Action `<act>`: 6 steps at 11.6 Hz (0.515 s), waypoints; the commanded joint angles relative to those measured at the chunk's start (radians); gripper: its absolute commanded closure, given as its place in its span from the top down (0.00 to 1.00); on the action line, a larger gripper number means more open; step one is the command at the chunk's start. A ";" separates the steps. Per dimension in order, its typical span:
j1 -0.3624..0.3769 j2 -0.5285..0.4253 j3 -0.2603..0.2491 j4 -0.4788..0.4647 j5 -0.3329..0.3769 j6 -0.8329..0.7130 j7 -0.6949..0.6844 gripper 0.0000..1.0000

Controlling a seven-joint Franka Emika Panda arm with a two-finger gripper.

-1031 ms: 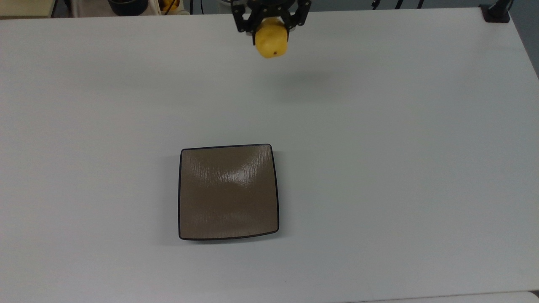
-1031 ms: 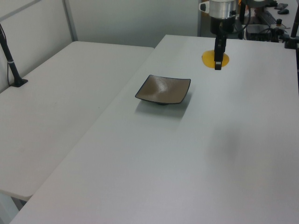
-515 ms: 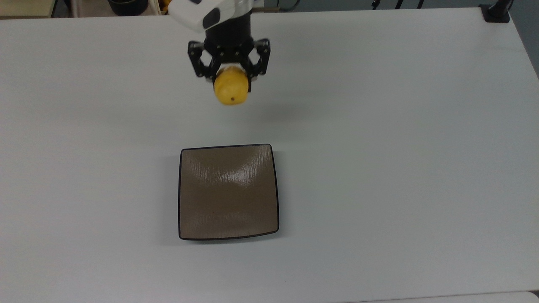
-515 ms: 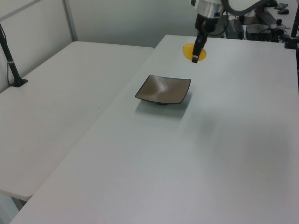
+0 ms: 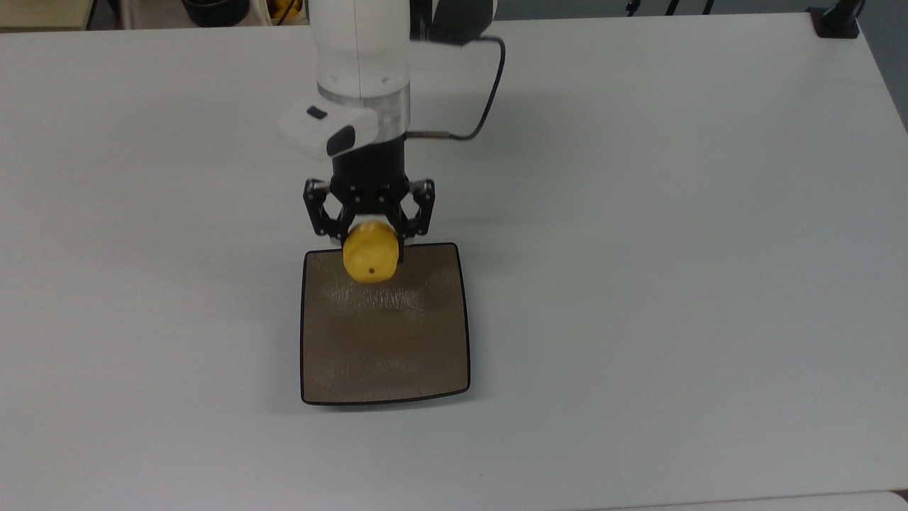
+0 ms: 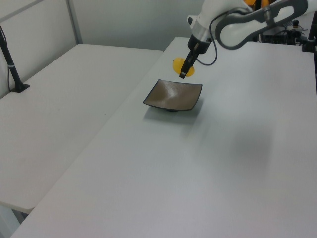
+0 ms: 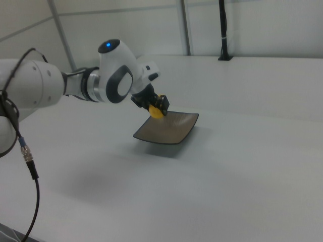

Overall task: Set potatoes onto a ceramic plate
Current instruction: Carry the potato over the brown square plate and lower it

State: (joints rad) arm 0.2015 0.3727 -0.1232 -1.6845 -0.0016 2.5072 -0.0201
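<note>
My gripper (image 5: 370, 245) is shut on the bright yellow potato (image 5: 370, 258), which hangs in the air over the far edge of the ceramic plate (image 5: 386, 341) in the top view. The plate is square, glossy brown with a thin black rim, and lies flat on the white table with nothing on it. In the left view the potato (image 6: 178, 65) shows just behind the black fingers (image 6: 184, 69), above the plate's (image 6: 173, 96) far corner. From the right view, the potato (image 7: 156, 112) sits at the gripper's (image 7: 159, 106) tip, above the plate's (image 7: 166, 129) far-left corner.
The white table (image 5: 674, 248) spreads wide on all sides of the plate. A black cable (image 5: 482, 106) loops off the arm's wrist. A black post base (image 5: 837, 20) stands at the top view's far right corner. A second white table (image 6: 54, 119) adjoins at the left view's left.
The arm has carried the potato from the table's far edge toward the plate; it now hangs over the plate's far rim. The grip has not changed.
</note>
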 commanded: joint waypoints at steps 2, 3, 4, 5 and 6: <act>0.004 0.116 -0.003 0.031 0.006 0.125 -0.027 0.16; 0.006 0.136 -0.003 0.031 0.006 0.149 -0.027 0.19; 0.006 0.153 -0.003 0.031 0.008 0.178 -0.023 0.22; 0.006 0.167 -0.001 0.031 0.014 0.194 -0.020 0.28; 0.004 0.172 -0.001 0.031 0.017 0.197 -0.012 0.42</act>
State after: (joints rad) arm 0.2018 0.5147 -0.1220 -1.6784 -0.0017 2.6790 -0.0257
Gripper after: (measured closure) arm 0.379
